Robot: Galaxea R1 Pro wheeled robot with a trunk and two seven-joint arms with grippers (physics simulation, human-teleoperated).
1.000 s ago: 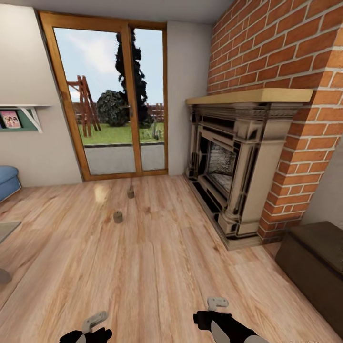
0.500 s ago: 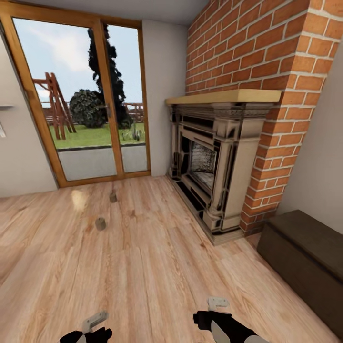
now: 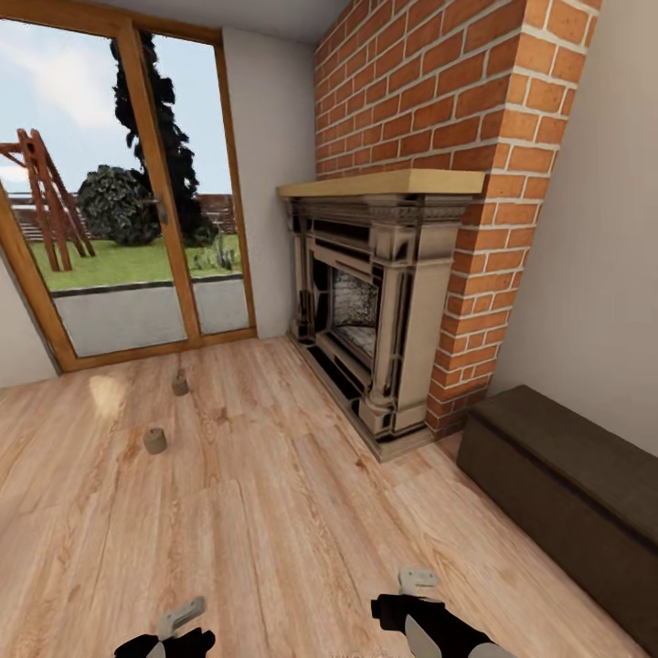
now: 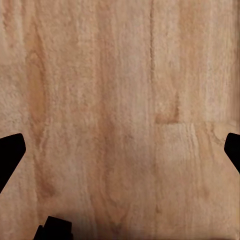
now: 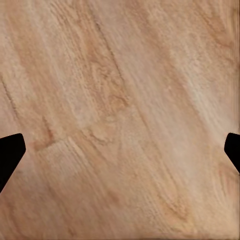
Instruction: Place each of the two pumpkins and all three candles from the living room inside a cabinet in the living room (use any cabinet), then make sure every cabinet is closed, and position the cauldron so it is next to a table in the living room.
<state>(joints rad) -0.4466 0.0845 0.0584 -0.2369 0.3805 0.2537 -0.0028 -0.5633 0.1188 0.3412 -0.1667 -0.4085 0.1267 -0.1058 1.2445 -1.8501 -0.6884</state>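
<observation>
Two candles stand on the wooden floor in the head view: a short brownish-grey one point(image 3: 154, 440) and another point(image 3: 180, 385) farther off, near the glass door. At the right, against the wall, the long dark-brown cabinet point(image 3: 557, 475) has its fronts shut. Low at the near edge of that view, my left gripper point(image 3: 178, 621) and right gripper point(image 3: 416, 589) hang over bare floor, far from the candles. In the wrist views the left gripper point(image 4: 120, 150) and right gripper point(image 5: 120, 150) are open, with only floorboards between the fingertips. The pumpkins, cauldron and table are out of view.
A stone-coloured fireplace point(image 3: 375, 311) with a pale wooden mantel juts from the red brick chimney wall point(image 3: 429, 100), just left of the cabinet. A wood-framed glass door point(image 3: 119, 201) to the garden fills the far left. Wooden floor point(image 3: 302, 512) lies between me and these.
The whole picture has shifted left, so the camera has turned right. More of the cabinet shows, and the blue seat and wall shelf have left the view. Both grippers hold the same pose.
</observation>
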